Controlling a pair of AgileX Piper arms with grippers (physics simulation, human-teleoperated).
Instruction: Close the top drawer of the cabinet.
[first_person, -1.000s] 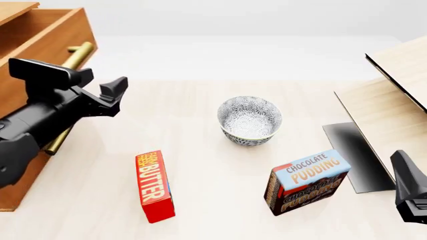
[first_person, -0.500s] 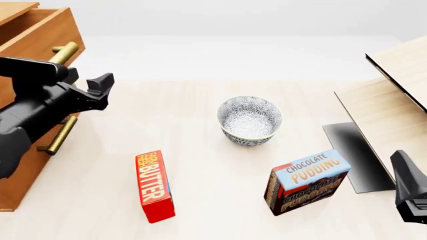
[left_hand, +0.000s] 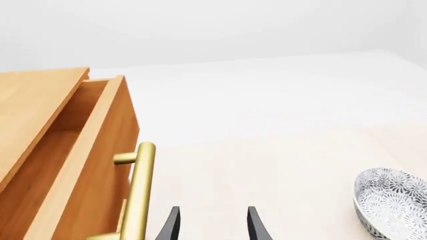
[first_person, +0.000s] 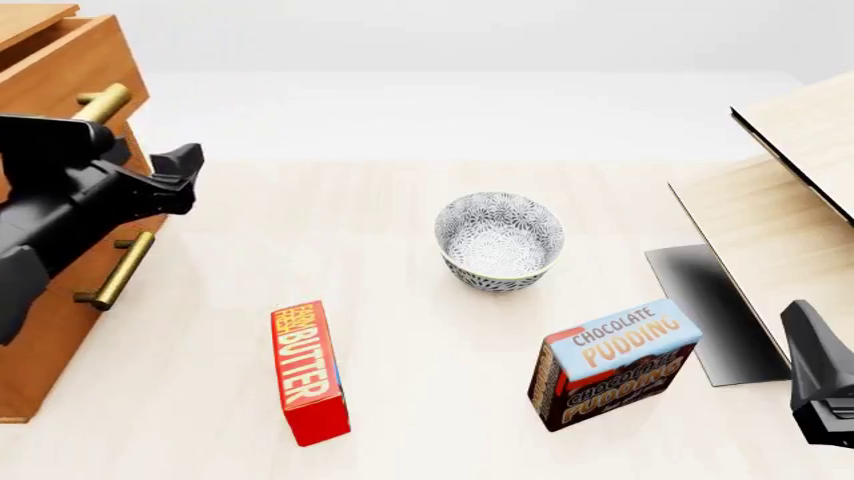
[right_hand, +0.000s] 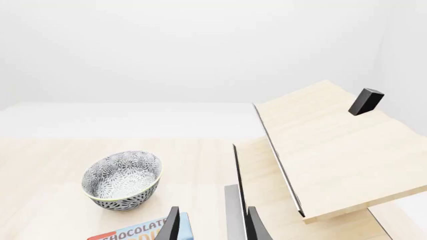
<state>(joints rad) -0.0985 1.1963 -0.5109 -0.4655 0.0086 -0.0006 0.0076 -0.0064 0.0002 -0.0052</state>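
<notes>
Cabinet (first_person: 54, 300): orange-brown wood, far left edge of the counter (first_person: 400, 300), only partly in frame.

Top drawer (left_hand: 100, 165): uppermost in the cabinet, a little way open; a narrow strip of its inside shows between the front panel and the cabinet top. Brass bar handle (left_hand: 139, 192) on the front panel.

Lower handle (first_person: 114, 272): brass bar on the drawer below, clear of the arm.

Left tool (first_person: 160, 178): black, at the top drawer's front, just right of its handle. Fingers (left_hand: 255, 227) parted a moderate way, nothing between them. Whether any part touches the drawer front cannot be told.

Right tool (right_hand: 210, 225): near right corner of the counter, well away from the cabinet. Fingers parted, holding nothing.

Bowl (first_person: 499, 241): patterned grey and white, centre of the counter, upright.

Butter box (first_person: 308, 372): red, lying flat, near side, left of centre.

Chocolate pudding box (first_person: 617, 364): near side, right of the bowl, standing tilted.

Pale wood furniture (first_person: 787, 190): flat panels, far right.
</notes>
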